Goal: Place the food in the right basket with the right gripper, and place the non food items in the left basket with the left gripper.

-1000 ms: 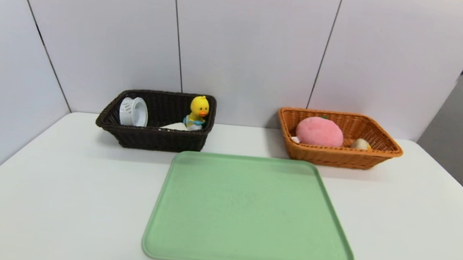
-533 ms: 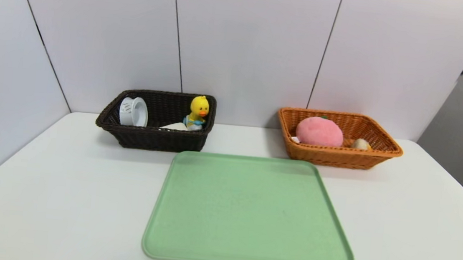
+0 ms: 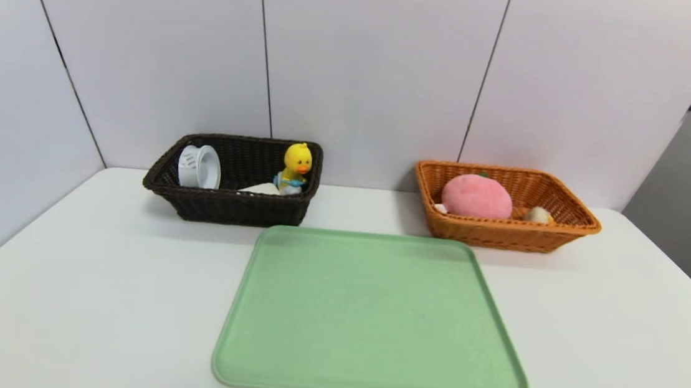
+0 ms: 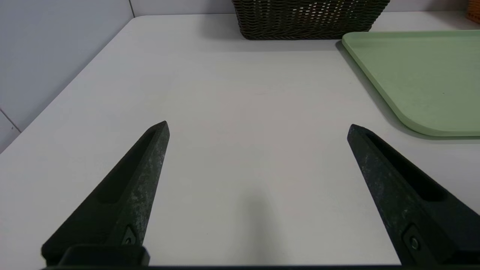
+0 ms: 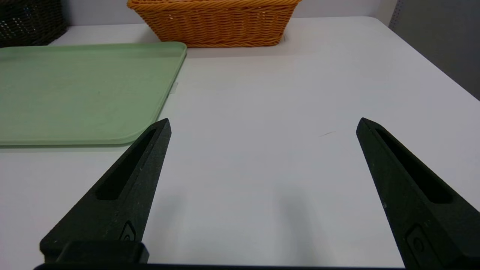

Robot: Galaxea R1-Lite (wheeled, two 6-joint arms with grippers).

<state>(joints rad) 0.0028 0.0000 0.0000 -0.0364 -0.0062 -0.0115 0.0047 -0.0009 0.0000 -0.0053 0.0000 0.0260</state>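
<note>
The dark brown basket at the back left holds a white ribbed cup, a yellow duck toy and a white item. The orange basket at the back right holds a pink plush peach and a small beige food item. The green tray in the middle carries nothing. Neither arm shows in the head view. My left gripper hangs open over bare table left of the tray. My right gripper hangs open over bare table right of the tray.
The white table ends at a grey wall on the left and panelled walls behind the baskets. Its right edge drops off beside the orange basket. The dark basket stands ahead of the left gripper.
</note>
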